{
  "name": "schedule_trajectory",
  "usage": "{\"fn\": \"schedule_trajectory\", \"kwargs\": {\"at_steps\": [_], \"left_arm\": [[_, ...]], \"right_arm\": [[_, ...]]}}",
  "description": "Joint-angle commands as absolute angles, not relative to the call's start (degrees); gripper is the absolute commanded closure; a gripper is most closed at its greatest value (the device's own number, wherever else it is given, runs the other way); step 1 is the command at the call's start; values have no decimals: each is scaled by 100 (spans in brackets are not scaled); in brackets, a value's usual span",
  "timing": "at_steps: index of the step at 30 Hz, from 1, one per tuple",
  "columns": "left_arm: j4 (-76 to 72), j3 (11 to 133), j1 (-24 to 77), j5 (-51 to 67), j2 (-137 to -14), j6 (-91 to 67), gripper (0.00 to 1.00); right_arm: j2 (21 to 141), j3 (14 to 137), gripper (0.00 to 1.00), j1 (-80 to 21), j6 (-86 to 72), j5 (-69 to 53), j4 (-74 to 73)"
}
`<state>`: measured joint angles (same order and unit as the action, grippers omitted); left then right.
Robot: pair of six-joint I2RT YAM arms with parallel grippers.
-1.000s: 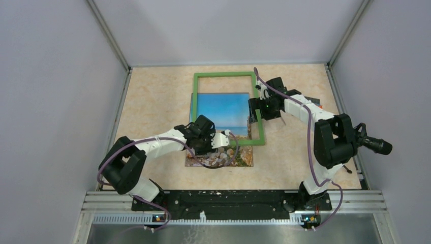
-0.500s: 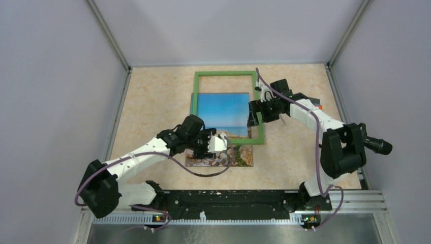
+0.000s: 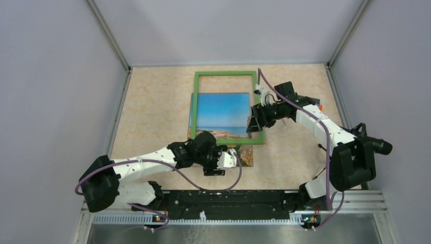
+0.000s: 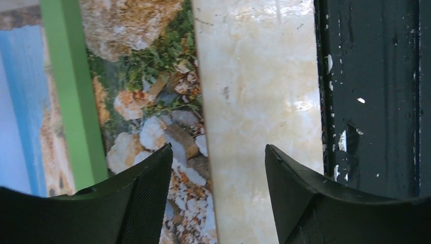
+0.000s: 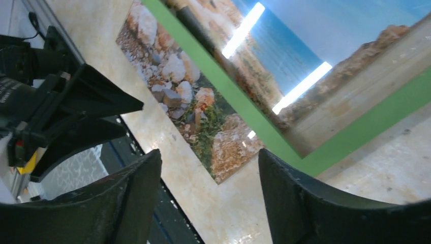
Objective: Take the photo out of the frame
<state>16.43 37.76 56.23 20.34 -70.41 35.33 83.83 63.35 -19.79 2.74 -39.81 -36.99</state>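
Photo [image 3: 223, 114]: flat on the table [image 3: 157, 101]; its rocky near strip pokes out past the frame's near bar, and the rest shows inside the opening.
Frame [image 3: 224, 74]: flat, with its green near bar crossing over the print; the far part of the opening shows bare table.
Left gripper [image 3: 229, 159]: at the middle of the photo's near edge, 2 fingers spread, 1 over the print, 1 over the table, pinching nothing.
Right gripper [image 3: 252, 122]: beside the frame's right bar, fingers apart, gripping nothing.
Open room: bare table left and right of the frame.
In the way: black rail [image 3: 223, 199] near the photo's near edge.
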Motion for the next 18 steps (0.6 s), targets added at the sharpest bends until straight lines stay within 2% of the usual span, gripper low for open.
{"fn": "schedule_trajectory", "kwargs": {"at_steps": [1,8,18], "left_arm": [[1036,3427,5818,1631,-7127,3262,30],[258,2834,5892,1117,-6776,3725,35],[44,2635,5923,604,-7023,3993,42]], "right_arm": [[8110,5842,42,-2378,133,-4541,-3455],[8077,5022,63,-2925,-492,-4378,-2227],[9131,5148,88,-3325,-613,-3992,-1560]]}}
